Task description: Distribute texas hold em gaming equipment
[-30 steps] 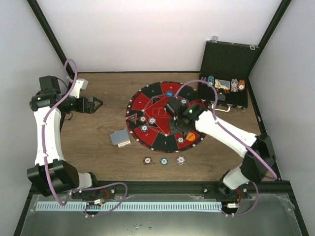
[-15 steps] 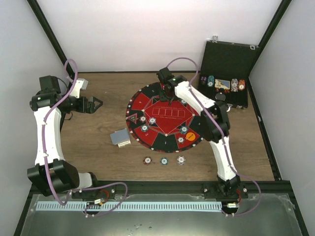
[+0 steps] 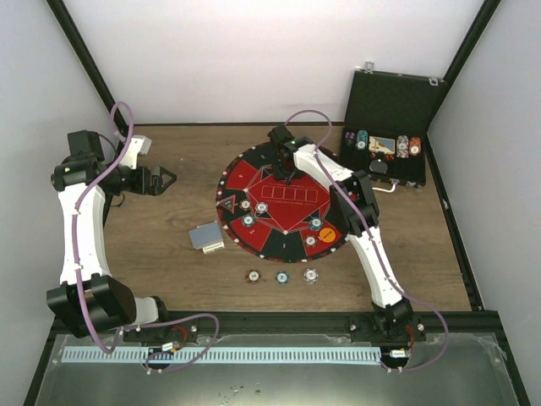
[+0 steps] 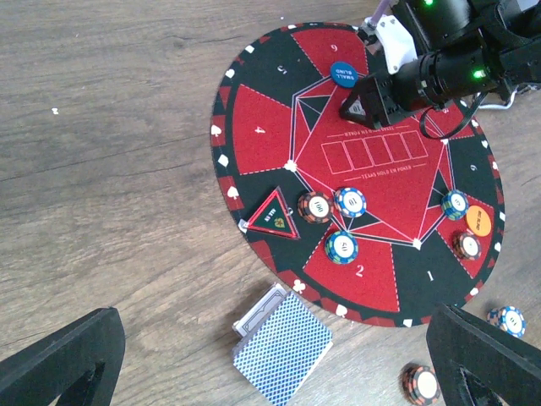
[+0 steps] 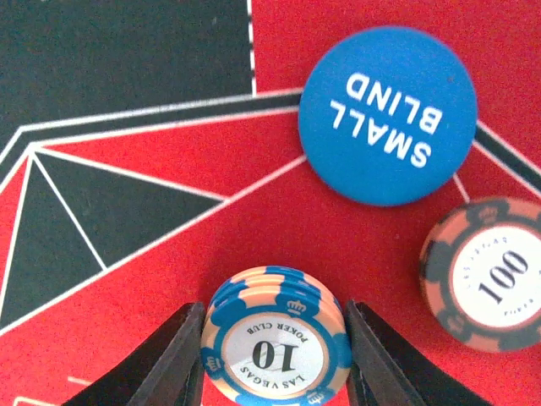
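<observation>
Gripping a short stack of blue-and-cream 10 chips between its part-closed fingers, the right claw is poised over the far side of the round red-and-black mat, beside the blue Small Blind button and a peach-and-grey 100 chip. The left claw hangs wide open and empty above the left of the bench. A grey-blue deck of cards lies just beside the mat's near-left edge.
</observation>
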Available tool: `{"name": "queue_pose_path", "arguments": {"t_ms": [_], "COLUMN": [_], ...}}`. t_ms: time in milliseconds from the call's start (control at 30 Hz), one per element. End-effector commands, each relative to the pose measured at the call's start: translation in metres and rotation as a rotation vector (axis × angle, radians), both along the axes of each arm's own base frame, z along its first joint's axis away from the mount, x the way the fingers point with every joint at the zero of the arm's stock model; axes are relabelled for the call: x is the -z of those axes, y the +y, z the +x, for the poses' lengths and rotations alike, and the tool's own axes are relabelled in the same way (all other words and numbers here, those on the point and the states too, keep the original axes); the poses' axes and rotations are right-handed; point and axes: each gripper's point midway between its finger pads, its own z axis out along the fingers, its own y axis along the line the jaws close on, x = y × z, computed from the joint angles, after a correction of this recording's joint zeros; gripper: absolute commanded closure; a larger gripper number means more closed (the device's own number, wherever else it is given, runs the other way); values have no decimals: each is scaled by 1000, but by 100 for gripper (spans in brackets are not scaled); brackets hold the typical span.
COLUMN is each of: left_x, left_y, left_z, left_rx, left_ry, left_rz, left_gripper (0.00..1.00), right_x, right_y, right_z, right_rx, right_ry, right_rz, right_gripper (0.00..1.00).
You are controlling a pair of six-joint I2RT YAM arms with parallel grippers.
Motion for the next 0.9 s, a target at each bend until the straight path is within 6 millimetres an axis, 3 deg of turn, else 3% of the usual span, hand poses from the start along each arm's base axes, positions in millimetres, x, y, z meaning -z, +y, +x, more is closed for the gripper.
{"name": "queue_pose_path", "arguments": {"t_ms": [0,367,600,733,833,867], "left_x": [-1,2,3,3,2,2], "left_y": [0,3,2,3,4,4], "left_z": [1,2,4,4,4,4], "left_rx": [12,8,9,5,2,0], "left_ry": [-9,-6,1,0,-2,-1], "left_rz": [3,13,5,13,16,15], "left_gripper": [0,0,0,0,0,0], "right_x": [-7,-5,-6,-29,-58,-82], "right_y": [1,-4,-1,0,1,2], "right_z": [23,42,41,42,44,44], "right_rx": [4,13,0,-3,-5,-5], "right_ry": [-61,-96,-87,-120,-165,-199], "right_rz": [17,14,28,45,63,83], "right_gripper": [68,67,46,37,35,35]}}
